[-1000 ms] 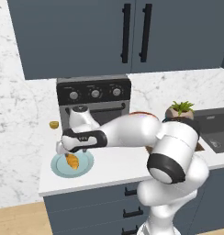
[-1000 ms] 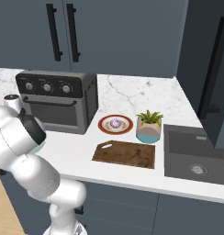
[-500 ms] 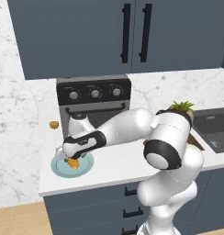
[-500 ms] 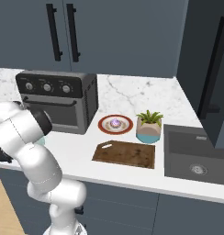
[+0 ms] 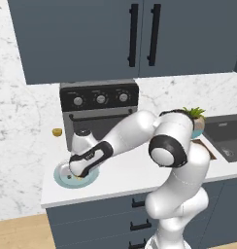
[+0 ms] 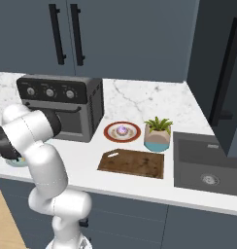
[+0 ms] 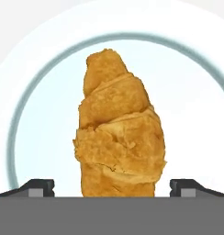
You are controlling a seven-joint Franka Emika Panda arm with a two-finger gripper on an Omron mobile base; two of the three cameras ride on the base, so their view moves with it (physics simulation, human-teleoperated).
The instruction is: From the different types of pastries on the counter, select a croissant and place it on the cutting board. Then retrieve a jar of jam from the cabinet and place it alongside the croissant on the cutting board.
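The golden croissant (image 7: 118, 133) lies on a pale blue plate (image 7: 22, 110) at the left end of the counter (image 5: 130, 177). My gripper (image 7: 113, 187) is open and low over it, one fingertip (image 7: 38, 186) on each side with gaps to the pastry. In the left base view the gripper (image 5: 79, 171) covers most of the plate (image 5: 61, 178). The dark cutting board (image 6: 132, 163) lies bare to the right. A purple-frosted pastry (image 6: 122, 130) sits on a red-rimmed plate. The cabinet (image 6: 91, 34) doors are shut, so the jam jar is hidden.
A black toaster oven (image 5: 98, 109) stands right behind the plate and my arm. A potted plant (image 6: 158, 133) stands by the board, and a dark sink (image 6: 208, 165) is further right. A small yellow object (image 5: 56, 132) lies left of the oven.
The hand has come down onto the plate, so the croissant is now mostly covered by it in the left base view. The elbow has swung higher and forward.
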